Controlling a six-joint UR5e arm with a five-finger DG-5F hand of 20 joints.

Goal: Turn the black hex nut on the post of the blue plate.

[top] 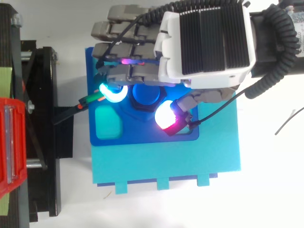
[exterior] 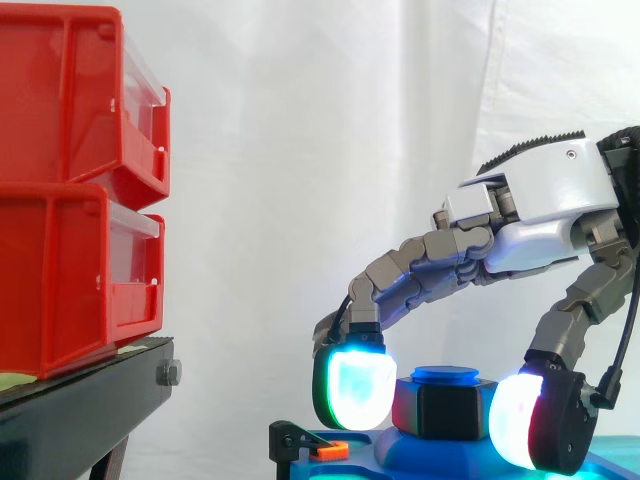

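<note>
The black hex nut [exterior: 445,408] sits on the blue post [exterior: 445,375] of the blue plate [top: 209,147]. My hand [exterior: 540,200] arches over it from the right, fingers curled down. One glowing fingertip [exterior: 355,388] presses the nut's left face and the thumb pad [exterior: 518,420] presses its right face. In the top view the hand [top: 204,38] covers the plate's upper part. There the nut [top: 138,103] rings the round blue post top [top: 147,93], between a cyan fingertip [top: 114,93] and the red-white thumb pad [top: 166,117].
Stacked red bins [exterior: 70,190] rest on a black stand [exterior: 80,410] at the left. A black clamp with an orange tip [exterior: 328,450] grips the plate's left edge. A rounded square recess [top: 108,122] lies in the plate left of the nut.
</note>
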